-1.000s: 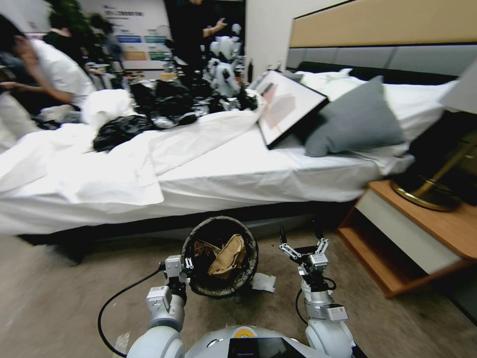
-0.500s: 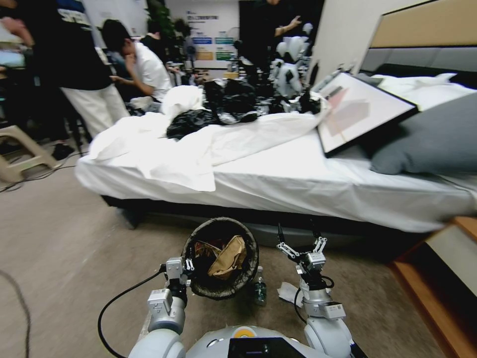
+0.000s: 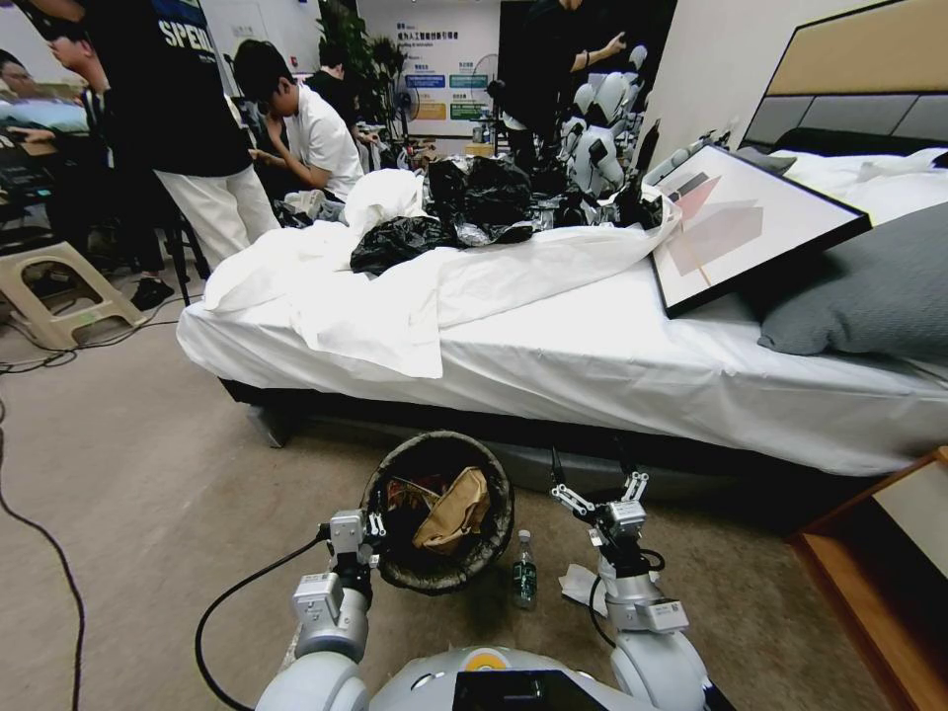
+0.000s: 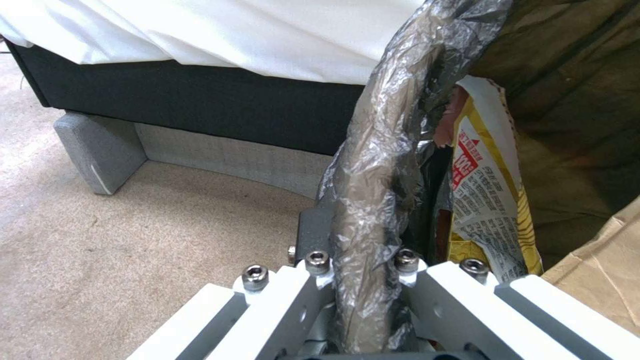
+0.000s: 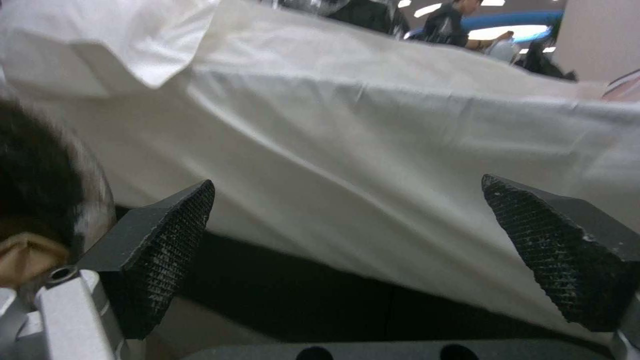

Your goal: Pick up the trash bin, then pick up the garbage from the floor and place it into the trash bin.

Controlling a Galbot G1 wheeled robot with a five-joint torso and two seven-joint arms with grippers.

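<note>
The trash bin (image 3: 464,568), a round bucket lined with a dark bag, hangs just above the floor (image 3: 148,513) in front of me, tilted toward me. My left gripper (image 3: 372,522) is shut on its near-left rim; the left wrist view shows the bag-covered rim (image 4: 383,165) pinched in the left gripper (image 4: 361,252). Inside lie garbage pieces: a brown paper bag (image 3: 452,509) and a yellow wrapper (image 4: 487,195). On the carpet to the bin's right stand a small green-labelled bottle (image 3: 524,572) and a white tissue (image 3: 581,583). My right gripper (image 3: 591,460) is open above them, its pads (image 5: 170,240) wide apart and empty.
A bed (image 3: 612,365) with white sheets, black bags, a framed picture and a grey pillow runs across just beyond the bin. A wooden nightstand (image 3: 889,553) stands at the right. A cable (image 3: 54,553) and a stool (image 3: 54,291) sit at the left, with people behind.
The whole head view has swung left, so the bed and nightstand slid right. The bottle came into sight beside the bin. My left arm kept its pose; the right one moved down a little.
</note>
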